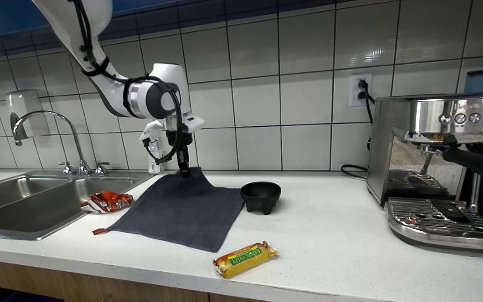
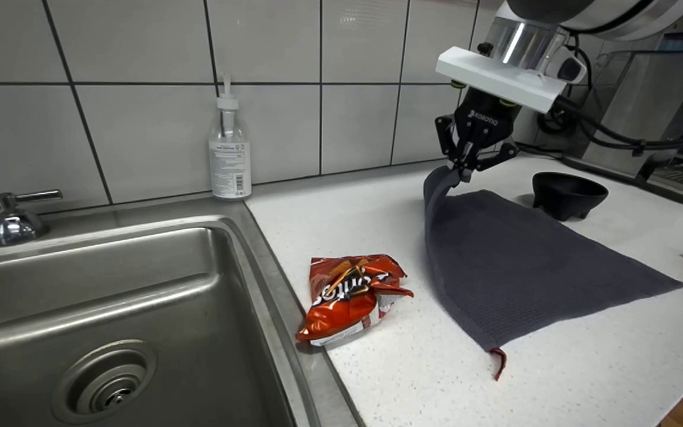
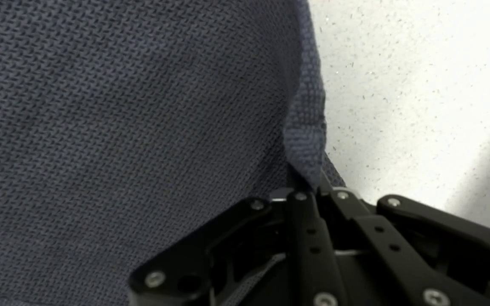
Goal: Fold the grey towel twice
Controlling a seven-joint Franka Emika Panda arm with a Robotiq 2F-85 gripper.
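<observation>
A raised edge of the grey towel is pinched between the jaws of the gripper, while the rest is spread over the white counter (a red tab is seen at one corner), beside the black bowl.

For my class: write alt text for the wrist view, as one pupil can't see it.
A black pincer at the bottom pinches the raised edge of a dark grey textured towel that fills the left. White speckled countertop shows at right.
</observation>
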